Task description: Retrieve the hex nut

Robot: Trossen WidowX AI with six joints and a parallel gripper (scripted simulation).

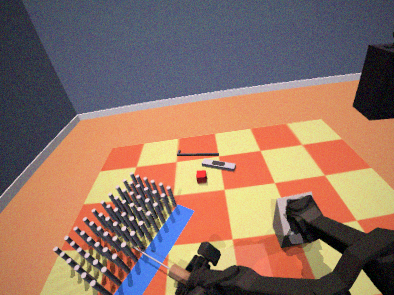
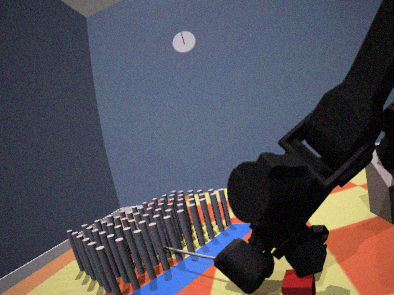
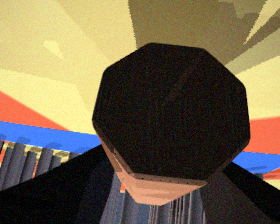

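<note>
My gripper is shut on a tool by its tan handle; the handle's dark butt fills the middle of the wrist view. The tool's thin metal rod reaches over the blue taped strip. Its tip is at the front spacers, low among them; its exact depth is hidden. The metal spacers stand upright in close rows behind the strip. My gripper is outside the field, in front of the strip. I cannot see the hex nut in any view.
A black hooked rod, a flat grey piece with a dark patch and a red cube lie on the checkered surface. A grey block stands beside the arm. A black box is at the far right.
</note>
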